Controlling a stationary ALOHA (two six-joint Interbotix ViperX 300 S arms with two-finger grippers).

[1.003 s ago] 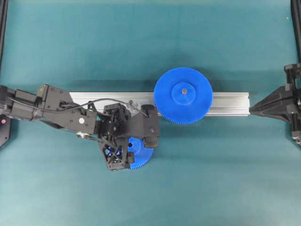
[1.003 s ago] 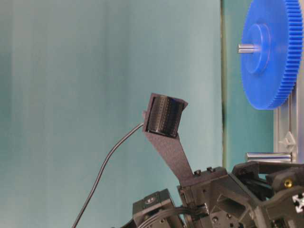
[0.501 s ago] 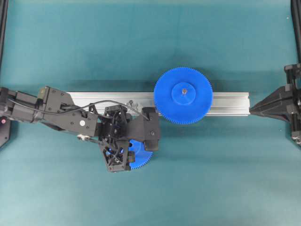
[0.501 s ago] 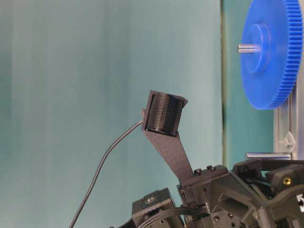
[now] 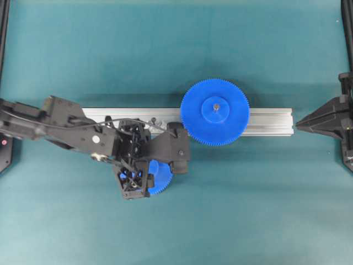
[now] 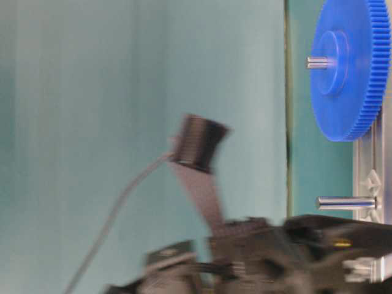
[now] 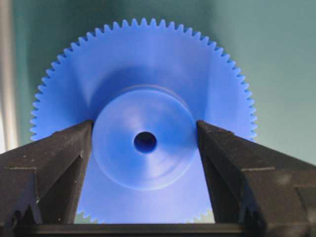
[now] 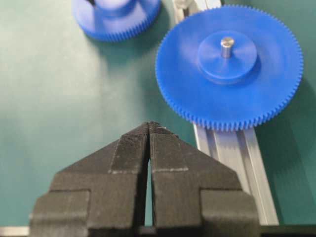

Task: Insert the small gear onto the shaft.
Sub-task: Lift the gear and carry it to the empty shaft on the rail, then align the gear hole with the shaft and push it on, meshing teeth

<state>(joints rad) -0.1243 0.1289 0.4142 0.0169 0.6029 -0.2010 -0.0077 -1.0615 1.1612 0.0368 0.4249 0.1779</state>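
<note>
Surface: teal mat, evenly lit, faint creases.
Edges: black frame bars flanking mat's left and right sides.

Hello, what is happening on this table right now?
The left gripper has its fingers closed on the raised hub of the small gear, beside the aluminium rail. The larger gear already sits on its own pin. The free shaft on the rail is bare, so insertion is not yet done. The right gripper waits shut, away from the work.

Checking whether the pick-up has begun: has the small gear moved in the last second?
Yes. The small gear, clamped by the left pincer, shifted up-left toward the aluminium rail.
</note>
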